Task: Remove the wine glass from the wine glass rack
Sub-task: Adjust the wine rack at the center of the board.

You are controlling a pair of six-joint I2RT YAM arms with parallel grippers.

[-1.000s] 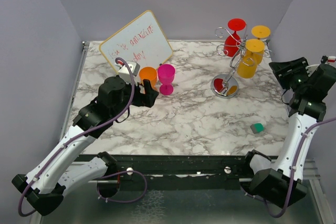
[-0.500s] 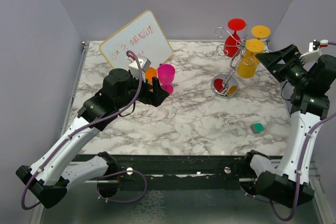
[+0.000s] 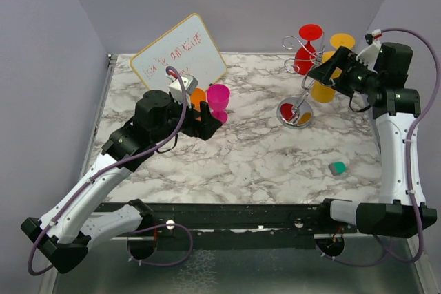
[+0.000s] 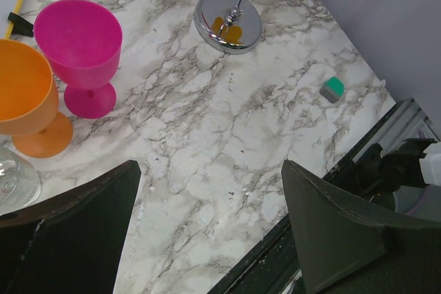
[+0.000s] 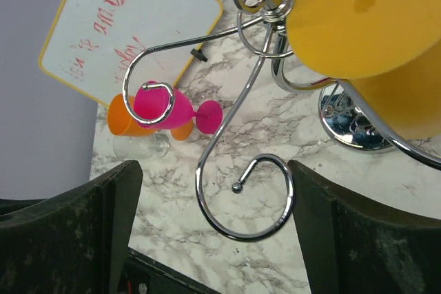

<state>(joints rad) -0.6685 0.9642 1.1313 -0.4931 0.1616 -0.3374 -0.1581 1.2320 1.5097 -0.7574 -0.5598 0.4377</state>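
Right claw (image 3: 321,72): released, jaws wide beside yellow wine glass (image 5: 358,18)
Wine glass rack (image 3: 298,113): near far-right table (image 3: 262,156) corner
Left claw (image 4: 207,170): released, above table

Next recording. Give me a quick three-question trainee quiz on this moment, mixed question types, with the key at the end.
1. True or false: the right gripper is shut on the yellow wine glass in front of it.
2. How many glasses hang on the wine glass rack in the top view? A) two B) three C) five
3. Fill in: the green block lies on the table nearer the base of the ___ arm.

Key:
1. False. The jaws stand open and hold nothing.
2. B. One red and two yellow.
3. Right.
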